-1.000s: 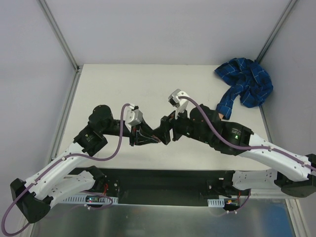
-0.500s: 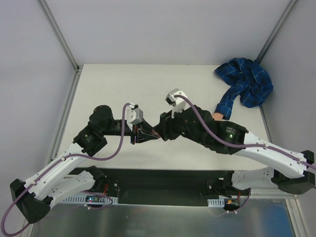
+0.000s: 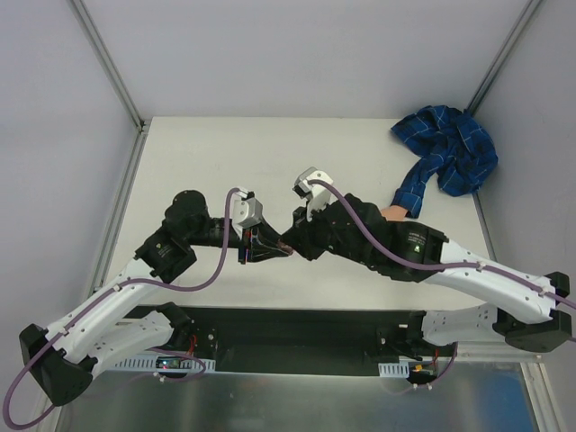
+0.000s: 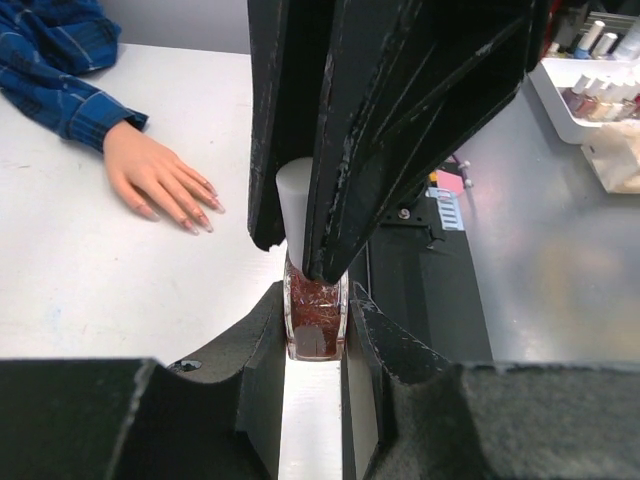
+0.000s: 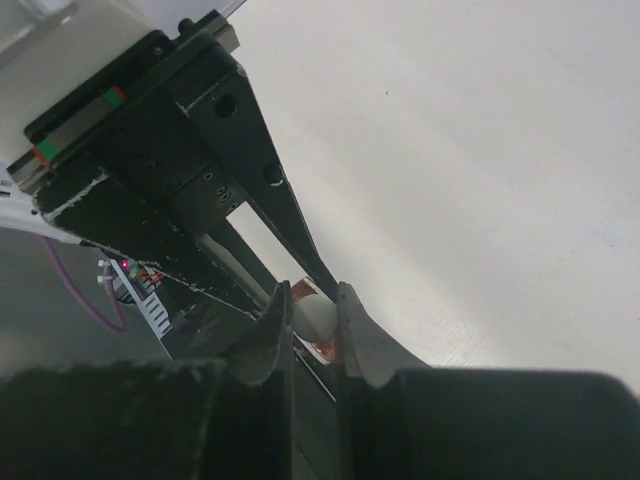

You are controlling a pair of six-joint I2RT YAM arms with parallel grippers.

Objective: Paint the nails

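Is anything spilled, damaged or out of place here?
Nothing stands out. The polish bottle is gripped by both arms' jaws, no polish is on the table, and the fake hand lies flat, palm down. Only its plaid sleeve is bunched up.

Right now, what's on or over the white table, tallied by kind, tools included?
Fake hand: 1
Plaid sleeve: 1
Polish bottle with white cap: 1
Tools: 2, left tool and right tool
Total: 5
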